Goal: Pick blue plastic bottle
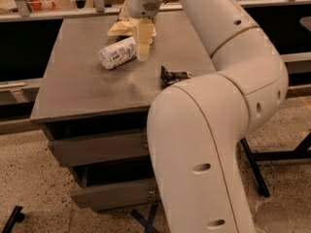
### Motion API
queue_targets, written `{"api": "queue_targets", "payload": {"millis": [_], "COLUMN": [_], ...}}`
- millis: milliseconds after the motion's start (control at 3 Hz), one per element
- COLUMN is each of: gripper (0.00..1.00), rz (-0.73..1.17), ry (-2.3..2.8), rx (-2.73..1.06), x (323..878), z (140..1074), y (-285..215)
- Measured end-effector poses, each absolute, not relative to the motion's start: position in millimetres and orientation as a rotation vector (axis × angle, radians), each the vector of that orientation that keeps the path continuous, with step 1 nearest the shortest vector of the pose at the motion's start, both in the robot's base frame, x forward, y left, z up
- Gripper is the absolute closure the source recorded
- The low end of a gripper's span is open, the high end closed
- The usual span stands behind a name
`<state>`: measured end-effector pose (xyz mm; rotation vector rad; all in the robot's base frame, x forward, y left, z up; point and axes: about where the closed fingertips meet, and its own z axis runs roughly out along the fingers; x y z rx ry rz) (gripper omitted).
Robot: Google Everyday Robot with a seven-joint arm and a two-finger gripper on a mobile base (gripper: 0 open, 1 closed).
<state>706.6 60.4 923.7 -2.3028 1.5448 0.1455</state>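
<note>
The blue plastic bottle [116, 53] lies on its side on the grey table [77, 89], towards the back, with its pale label and dark printed patch facing up. My gripper [142, 52] hangs down from the white arm just at the bottle's right end, still well above it and the tabletop. It holds nothing that I can see.
A brown-and-yellow snack bag [120, 28] lies behind the bottle, partly hidden by the gripper. A small dark crumpled wrapper [174, 75] lies at the table's right. The arm's large white links [204, 144] cover the table's right front. Drawers [97, 147] sit below the tabletop.
</note>
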Motion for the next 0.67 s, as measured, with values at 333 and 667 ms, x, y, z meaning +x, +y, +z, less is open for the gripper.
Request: {"api": "queue_targets", "payload": {"millis": [333, 667], "gripper": [0.00, 0.00], "rz": [0.147, 0.150], "ry": [1.517, 1.500], "rx": [-2.320, -2.335], "x": [722, 731], "z": [912, 901], "y": [91, 117]}}
